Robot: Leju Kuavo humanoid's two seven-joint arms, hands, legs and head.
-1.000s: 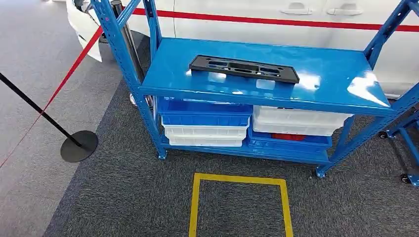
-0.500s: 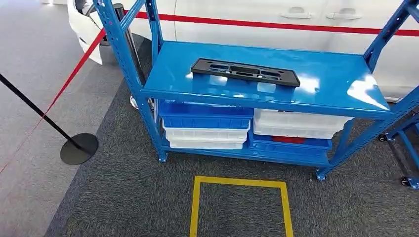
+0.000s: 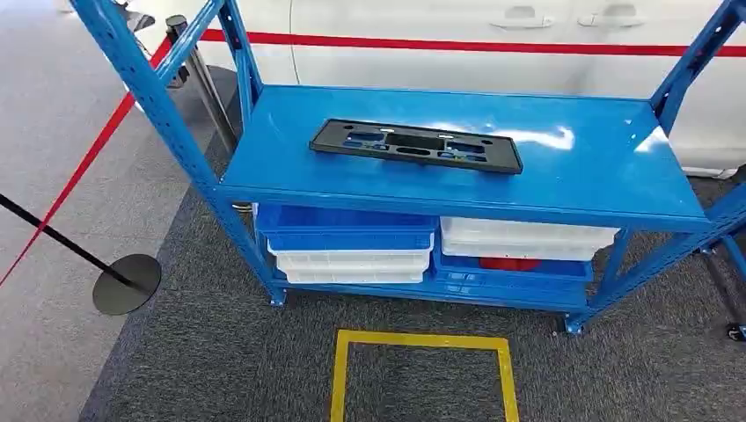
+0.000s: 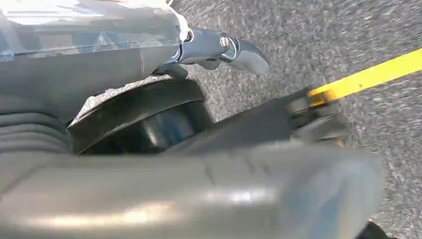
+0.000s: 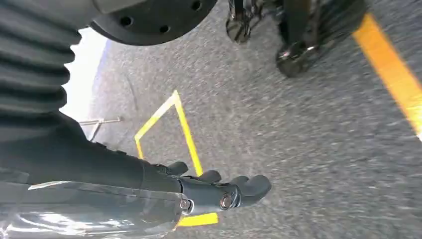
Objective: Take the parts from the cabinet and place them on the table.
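On the top shelf of the blue cabinet (image 3: 607, 167), in the head view, lies the black part (image 3: 415, 146), a long flat plate with cut-outs, a little left of the middle and well back from the front edge. Below it, on the lower shelf, stand stacked blue and white bins (image 3: 352, 242). On the grey carpet in front of the cabinet is a yellow square marking (image 3: 422, 338). A red barrier tape (image 3: 84, 167) and a stand with a round base (image 3: 127, 283) are at the left side.

From the left wrist view, the left hand (image 4: 234, 50) hangs over the carpet near a yellow line. Its fingers seem apart and nothing is held, but much of it is hidden and blurred.

From the right wrist view, the right hand (image 5: 219, 191) hangs down too, fingers stretched out and a little apart, holding nothing.

The risk, as I judge it: the part is thin and flat on a smooth shelf, so fingers may slide over it or push it backward. If the robot stops too far or not square to the cabinet, the reach may hit the frame post.
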